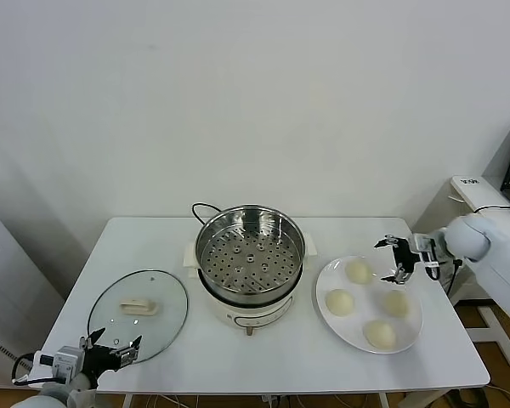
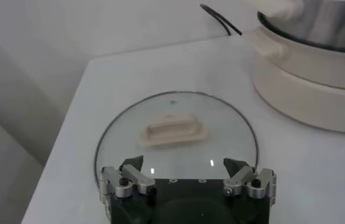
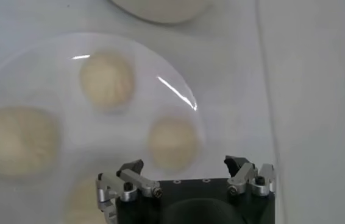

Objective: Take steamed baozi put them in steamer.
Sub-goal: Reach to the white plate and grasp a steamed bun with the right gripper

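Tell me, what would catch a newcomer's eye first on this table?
Probably the round shiny stainless-steel steamer with its empty perforated tray, at the middle of the white table. To its right, four smooth cream-white baozi sit on a flat white round plate, with the right tool open above the plate's far edge. A round glass lid lies on the left, by the open left tool.

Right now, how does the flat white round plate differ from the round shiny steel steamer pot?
The flat white round plate is shallow and holds four cream-white round baozi; the round shiny steel steamer pot is deep, with a perforated tray holding nothing. The plate lies directly on the white table; the pot sits on a white base. The open right gripper hovers over the plate, none over the pot. Both are round.
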Motion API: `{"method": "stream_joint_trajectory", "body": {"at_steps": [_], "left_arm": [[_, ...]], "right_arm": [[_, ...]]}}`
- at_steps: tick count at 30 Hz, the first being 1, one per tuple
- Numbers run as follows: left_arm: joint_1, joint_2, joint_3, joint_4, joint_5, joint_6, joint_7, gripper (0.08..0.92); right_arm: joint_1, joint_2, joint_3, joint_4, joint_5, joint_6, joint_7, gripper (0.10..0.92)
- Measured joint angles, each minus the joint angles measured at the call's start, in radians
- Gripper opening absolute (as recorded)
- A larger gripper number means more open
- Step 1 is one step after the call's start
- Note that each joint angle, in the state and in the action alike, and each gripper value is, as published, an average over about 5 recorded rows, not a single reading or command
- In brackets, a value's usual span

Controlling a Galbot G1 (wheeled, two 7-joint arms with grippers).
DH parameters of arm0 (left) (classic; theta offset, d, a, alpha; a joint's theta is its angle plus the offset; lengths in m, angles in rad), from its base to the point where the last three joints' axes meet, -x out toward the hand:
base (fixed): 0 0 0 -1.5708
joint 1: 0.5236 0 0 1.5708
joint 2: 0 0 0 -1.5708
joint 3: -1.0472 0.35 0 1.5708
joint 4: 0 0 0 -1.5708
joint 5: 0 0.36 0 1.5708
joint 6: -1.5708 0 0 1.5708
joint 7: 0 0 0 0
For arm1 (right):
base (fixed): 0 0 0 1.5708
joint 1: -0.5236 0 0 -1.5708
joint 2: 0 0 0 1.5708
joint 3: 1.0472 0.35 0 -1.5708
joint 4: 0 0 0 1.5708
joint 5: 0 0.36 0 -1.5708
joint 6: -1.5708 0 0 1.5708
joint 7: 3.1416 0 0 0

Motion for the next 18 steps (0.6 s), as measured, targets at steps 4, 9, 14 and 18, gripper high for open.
{"method": "stream_joint_trajectory", "body": {"at_steps": [4,9,14,18], "left_arm": [[0.001,0.001,-0.001,0.000,0.003,0.002,0.000,0.823],[0.002,0.002,-0.001,-0.001,0.005,0.003,-0.001,0.823],[0.005,0.000,0.000,-0.003,0.007,0.003,-0.001,0.823],[0.009,0.000,0.000,-0.004,0.007,0.003,0.000,0.823]], "right_arm": [[0.051,0.059,-0.067,-0.074,0.000,0.010,-0.023,0.823],[0.088,0.122,-0.115,-0.150,-0.018,0.024,-0.036,0.823],[0.100,0.173,-0.133,-0.212,-0.055,0.034,-0.043,0.823],[0.100,0.201,-0.136,-0.247,-0.083,0.036,-0.049,0.820]]}}
